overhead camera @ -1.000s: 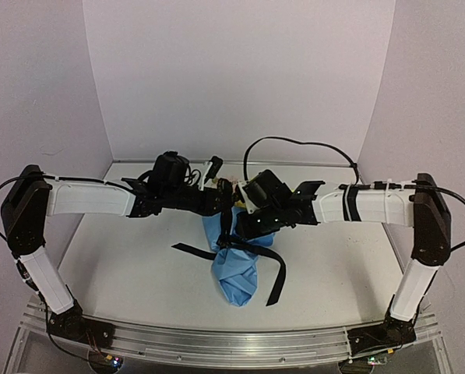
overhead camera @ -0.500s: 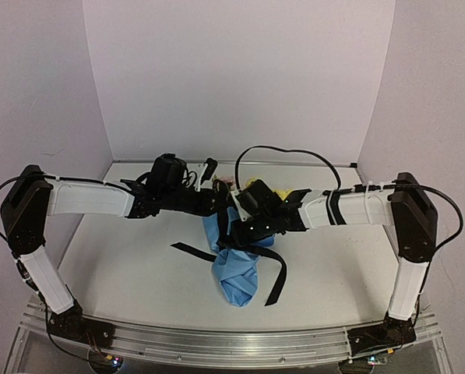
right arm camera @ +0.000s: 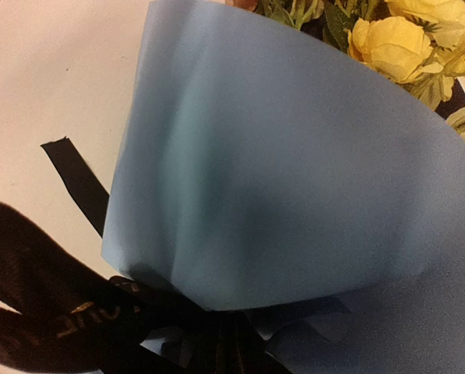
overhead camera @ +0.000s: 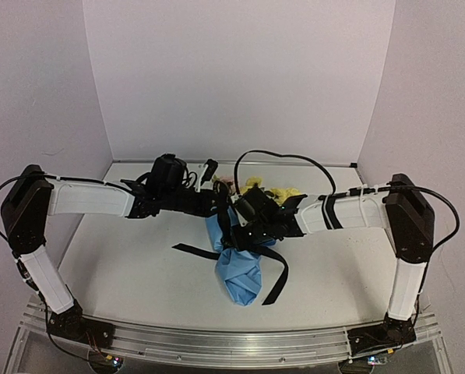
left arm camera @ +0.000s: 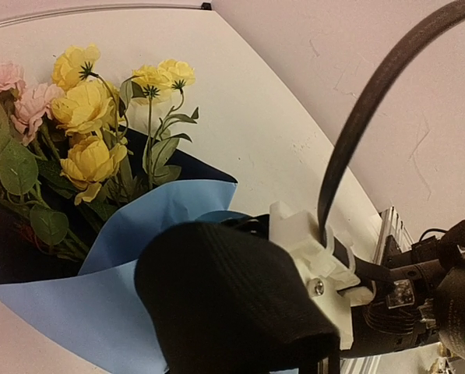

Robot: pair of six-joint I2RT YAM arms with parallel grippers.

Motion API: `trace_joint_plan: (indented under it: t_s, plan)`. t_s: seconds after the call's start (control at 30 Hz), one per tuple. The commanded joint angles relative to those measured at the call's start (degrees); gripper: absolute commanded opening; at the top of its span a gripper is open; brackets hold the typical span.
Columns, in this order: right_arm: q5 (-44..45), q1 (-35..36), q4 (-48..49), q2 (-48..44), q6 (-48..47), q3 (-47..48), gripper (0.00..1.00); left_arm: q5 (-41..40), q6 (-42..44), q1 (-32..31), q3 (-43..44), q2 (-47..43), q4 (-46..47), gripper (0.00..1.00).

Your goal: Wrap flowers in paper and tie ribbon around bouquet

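The bouquet [overhead camera: 244, 273] lies at the middle of the surface [overhead camera: 123, 265] in the top view, narrow end toward the bottom of the frame. Its paper [right arm camera: 279, 156] is light blue outside, forming a smooth cone. In the left wrist view a dark navy inner face shows behind the flowers [left arm camera: 88, 109], which are yellow and pale pink with green leaves. A black ribbon [overhead camera: 277, 279] is gathered around the cone's waist. One tail runs toward the left of the frame and another curls down to the right. The right wrist view shows pale lettering on it, too blurred to read.

The left gripper [overhead camera: 219, 204] and right gripper [overhead camera: 244, 234] meet over the cone's upper half, both clenched. What either one pinches is hidden under the arms. A black housing with a white bracket [left arm camera: 232, 304] fills the lower middle of the left wrist view and covers the knot. The stems are inside the paper.

The surface is white, enclosed by pale lilac walls [overhead camera: 240, 78], with a metal rail [overhead camera: 232, 339] along the bottom edge.
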Motion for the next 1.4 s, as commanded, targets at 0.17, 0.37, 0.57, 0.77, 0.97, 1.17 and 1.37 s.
trace_joint_plan:
  t_s: [0.17,0.37,0.57,0.77,0.97,1.17,1.37]
  plan:
    - [4.2,0.33,0.69,-9.03,4.02,-2.09,0.0,5.96,2.61,-0.27,5.02,4.29,-3.2,0.0]
    - [6.18,0.28,0.3,-10.76,5.58,-3.25,0.0,5.99,2.98,-0.59,5.84,4.64,-2.86,0.0]
    - [10.31,0.16,-1.19,-13.5,8.16,-5.23,0.01,5.33,3.59,-0.87,7.51,5.28,-3.51,0.0]
    - [15.25,0.22,-2.99,-16.56,10.95,-7.75,0.02,5.78,4.65,-1.45,10.43,7.32,-5.21,0.0]
    - [17.87,0.19,-4.12,-18.62,12.92,-10.04,0.03,6.1,6.26,-2.64,14.2,9.97,-7.81,0.0]
    - [19.64,0.19,-5.59,-19.94,15.27,-12.15,0.04,5.45,6.94,-3.17,15.95,10.66,-9.25,0.0]
    - [19.79,0.23,-6.16,-21.19,17.21,-14.11,0.09,3.5,7.84,-3.65,16.78,10.76,-10.01,0.0]
